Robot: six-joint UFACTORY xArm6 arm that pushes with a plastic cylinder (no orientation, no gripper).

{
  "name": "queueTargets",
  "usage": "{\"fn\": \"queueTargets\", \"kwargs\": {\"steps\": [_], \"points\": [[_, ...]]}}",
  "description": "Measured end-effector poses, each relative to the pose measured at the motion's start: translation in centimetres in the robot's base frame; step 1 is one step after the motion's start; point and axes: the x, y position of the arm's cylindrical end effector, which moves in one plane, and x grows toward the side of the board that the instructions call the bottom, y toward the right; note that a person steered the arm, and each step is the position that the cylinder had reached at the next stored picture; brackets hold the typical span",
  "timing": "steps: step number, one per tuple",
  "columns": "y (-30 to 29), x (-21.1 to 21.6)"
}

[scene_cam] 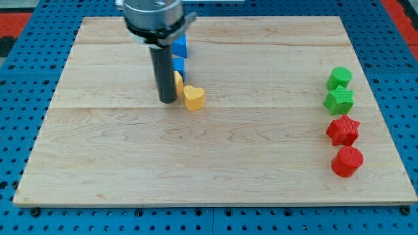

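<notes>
My tip (168, 100) rests on the wooden board (209, 156), left of centre. Just to its right lies a yellow heart block (193, 97). A second yellow block (177, 81) is partly hidden behind the rod, and it appears to touch the rod's right side. Above it sit a small blue block (177, 64) and a larger blue block (179, 45), both partly covered by the rod and its mount. The yellow heart is a small gap away from the tip.
Along the view's right edge stands a column of blocks: a green block (339, 78), a green star-like block (339, 100), a red star block (343, 130) and a red cylinder-like block (347, 160). A blue pegboard (26, 78) surrounds the board.
</notes>
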Motion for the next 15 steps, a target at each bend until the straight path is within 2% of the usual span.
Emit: {"fn": "queueTargets", "kwargs": {"steps": [1,2,4,5,6,7,8,10,11,12,13,14,15], "points": [[2.7,3.1],[4.8,0.5],[12.1,1.1],[11.4,0.1],[7.3,-0.7],[7.5,-0.2],[12.8,-0.2],[14.3,-0.2],[16.4,-3.9],[21.3,-8.7],[32.5,-12.8],[42.3,-14.1],[43.2,-12.6]]}}
